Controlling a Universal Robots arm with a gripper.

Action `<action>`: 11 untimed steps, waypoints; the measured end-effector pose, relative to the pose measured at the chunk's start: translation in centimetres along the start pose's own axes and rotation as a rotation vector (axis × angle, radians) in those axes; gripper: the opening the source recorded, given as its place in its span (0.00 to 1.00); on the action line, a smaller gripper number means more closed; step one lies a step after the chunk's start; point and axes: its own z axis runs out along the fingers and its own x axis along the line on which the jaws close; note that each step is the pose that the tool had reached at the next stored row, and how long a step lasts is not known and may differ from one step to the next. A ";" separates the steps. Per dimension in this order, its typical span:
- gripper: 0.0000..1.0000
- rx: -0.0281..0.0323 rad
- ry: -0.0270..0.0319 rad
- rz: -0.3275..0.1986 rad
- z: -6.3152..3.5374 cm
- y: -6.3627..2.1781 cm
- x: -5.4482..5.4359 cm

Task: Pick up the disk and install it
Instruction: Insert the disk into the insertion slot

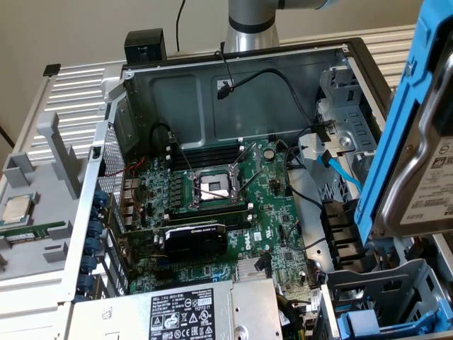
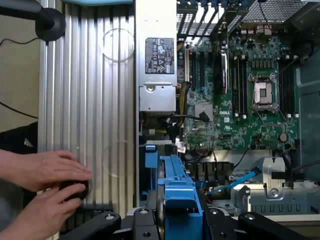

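Disk, clipped in its blue carrier, hung in the air above the open computer case, tilted on edge near the case's side wall at the exterior view's right, clear of every part inside. In the wrist view the black fingers pinched the carrier of the disk from both sides, the gripper clamped firmly on it, and in the exterior view the robot arm rose behind the case's far wall.

Beneath lay the motherboard with its bare processor socket, and the power supply sat at the case's near end. The grey drive cage stood in the case's corner just below the raised disk, a loose blue data cable trailing close by. Out on the ribbed table, a person's hand and a second hand rested beside the case around a small dark object.

Lifting appeared complete; installing was the step in hand, with the disk not yet in any bay. Seating it would likely call for squaring the carrier with the cage's opening and keeping it off the cables and the cage's metal edges.
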 end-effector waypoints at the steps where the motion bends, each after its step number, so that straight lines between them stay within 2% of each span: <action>1: 0.37 -0.0001 -0.0019 0.000 0.10 0.00 0.0; 2: 0.37 -0.0002 -0.0051 0.000 0.20 -0.01 0.0; 8: 0.37 -0.0010 -0.0408 -0.002 0.62 -0.03 0.0; 11: 0.37 -0.0015 -0.0459 -0.001 0.73 -0.04 0.0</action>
